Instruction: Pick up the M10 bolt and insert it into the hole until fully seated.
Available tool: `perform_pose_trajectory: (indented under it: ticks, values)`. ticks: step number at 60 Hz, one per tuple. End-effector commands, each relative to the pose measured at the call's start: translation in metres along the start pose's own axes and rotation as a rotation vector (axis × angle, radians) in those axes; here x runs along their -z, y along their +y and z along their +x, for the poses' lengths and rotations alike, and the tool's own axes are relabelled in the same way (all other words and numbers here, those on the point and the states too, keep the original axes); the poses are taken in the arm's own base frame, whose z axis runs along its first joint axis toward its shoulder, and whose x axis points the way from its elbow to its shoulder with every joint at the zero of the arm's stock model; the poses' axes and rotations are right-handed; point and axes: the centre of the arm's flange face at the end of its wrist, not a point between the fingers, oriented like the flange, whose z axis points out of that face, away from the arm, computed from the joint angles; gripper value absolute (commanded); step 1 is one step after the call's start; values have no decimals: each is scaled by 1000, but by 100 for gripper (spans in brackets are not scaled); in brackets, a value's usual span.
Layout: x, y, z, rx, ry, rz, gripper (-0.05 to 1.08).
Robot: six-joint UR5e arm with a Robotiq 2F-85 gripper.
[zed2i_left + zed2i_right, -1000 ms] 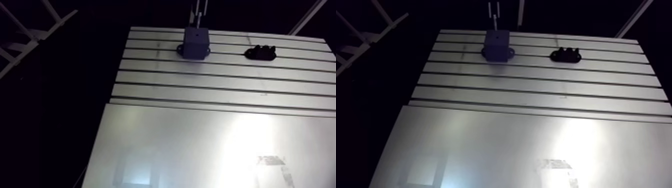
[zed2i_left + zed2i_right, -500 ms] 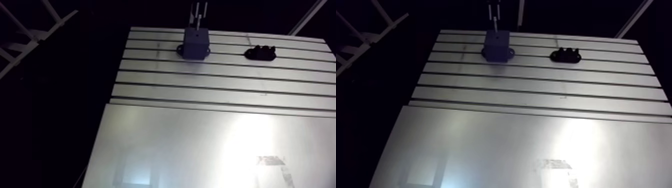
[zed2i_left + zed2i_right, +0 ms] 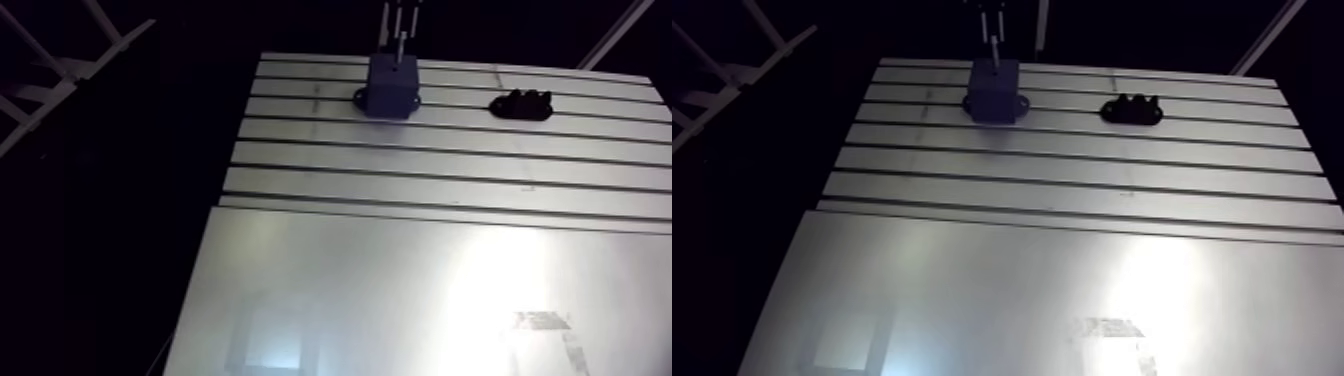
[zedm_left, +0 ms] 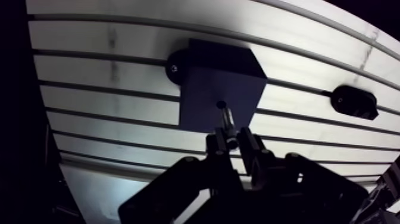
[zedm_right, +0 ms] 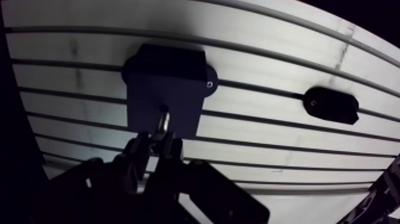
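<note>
Claw condition: fingers pressed onto the upper end of the M10 bolt, pinching it upright. The bolt head is hidden between the pads. The exposed shank points away from the claw, and its tip meets the hole in the top face of the dark block. Whether the tip has entered the hole cannot be told. In the arm view most of the shank shows above the block, so the bolt is judged not yet seated.

Handling, as a judgement: the bolt is rigid metal, dense for its size and not fragile. Its shiny surface may slip or pivot between flat pads under side load. Hold it high on the shank or at the head, leaving the insertion length free. Keep the bolt axis in line with the hole to avoid jamming.

The block stands on the slotted bench. To the right of it, well apart, a second dark fixture lies on the bench.
</note>
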Motion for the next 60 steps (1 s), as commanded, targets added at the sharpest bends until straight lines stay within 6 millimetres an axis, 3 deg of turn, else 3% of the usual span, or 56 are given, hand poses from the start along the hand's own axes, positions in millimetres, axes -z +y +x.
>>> perform_pose_trajectory:
  ticks: [1, 60]
  values:
    - [-1, 0, 0, 1, -1, 1, 108]
    - [-9, -1, 1, 2, 8, -2, 107]
